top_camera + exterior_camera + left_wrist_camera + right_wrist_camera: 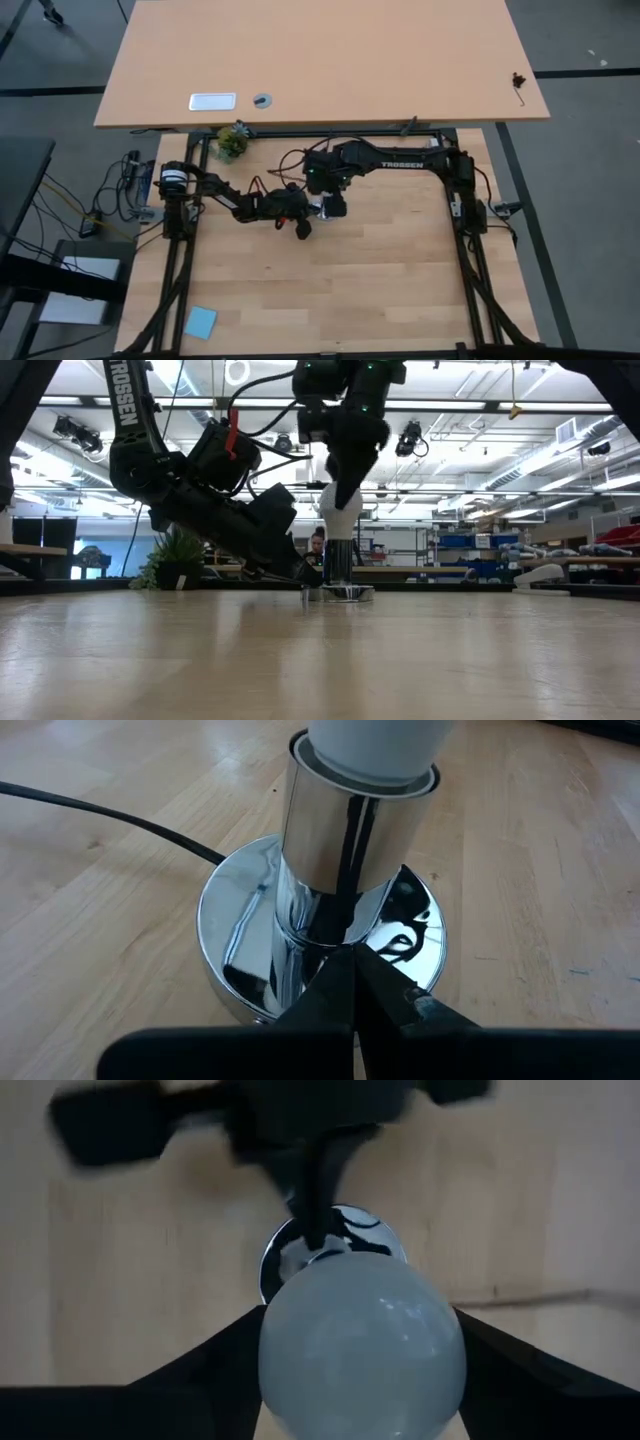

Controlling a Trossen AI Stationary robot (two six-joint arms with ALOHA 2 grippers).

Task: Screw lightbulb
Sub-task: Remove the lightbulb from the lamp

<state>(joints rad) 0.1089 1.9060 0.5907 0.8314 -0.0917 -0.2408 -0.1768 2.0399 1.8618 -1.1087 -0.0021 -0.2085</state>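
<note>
lightbulb: the white lightbulb (362,1342) stands upright with its base down in the chrome socket tube (345,830), near the middle of the wooden worktop (350,290); in the low view it shows as a pale bulb (341,500) above the stand.
socket stand: a polished tube rising from a round chrome disc (240,950) that lies flat on the worktop; a black cord (100,815) runs away from the disc across the wood.
right tool: the right tool (362,1380) comes down from above with one dark finger (215,1360) on each side of the bulb's globe; the fingers are spread wide, and whether they touch the glass cannot be told.
left tool: the left tool (356,982) lies low at the worktop with its fingers pressed together, holding nothing; their tips are at the foot of the tube, over the disc.
arms: in the high view the left arm (225,195) reaches in from the left and the right arm (390,158) from the right, meeting at the stand.
other things: a blue note (200,322) lies near the worktop's front left corner; a small potted plant (232,142) stands at the back edge.
</note>
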